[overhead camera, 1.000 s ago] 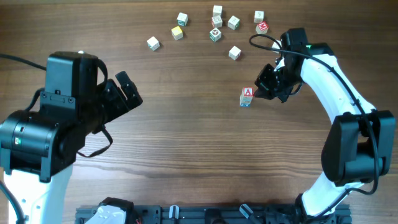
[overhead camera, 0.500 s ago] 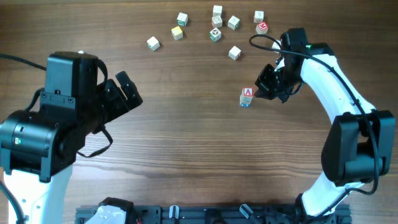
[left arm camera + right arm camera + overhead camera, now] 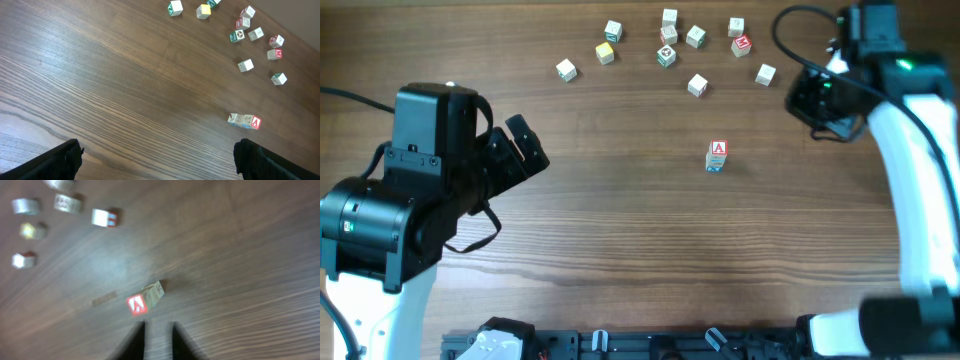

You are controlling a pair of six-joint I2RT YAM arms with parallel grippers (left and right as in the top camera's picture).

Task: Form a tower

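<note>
At the left edge of the wooden table [image 3: 620, 250] the left gripper [image 3: 523, 148] is hanging with its claw spread wide and nothing between the fingers; its own camera is catching only the two dark fingertips [image 3: 70, 156] in the bottom corners, while the overhead view is showing the whole bulky black arm. Moving right, loose cubes [image 3: 666, 55] are lying scattered along the far edge, well apart from both arms. The tower [image 3: 717, 155] is standing right of the table's middle, nearer the far edge than the near one. From above only its red-and-white "A" face and a sliver of blue beneath are showing. The left wrist view [image 3: 244, 120] is revealing its side as a row of three cubes, and the right wrist view [image 3: 145, 299] is giving it blurred. Toward the far right corner the right gripper [image 3: 158, 330] is hovering well apart from the tower, its fingers standing slightly parted around a narrow strip of bare wood and pinching nothing; from overhead its claw is too dark to read. The surface is dark brown with a long grain, a black rail [image 3: 620, 345] is running along the near edge, and the white right arm is running off the picture's right side
</note>
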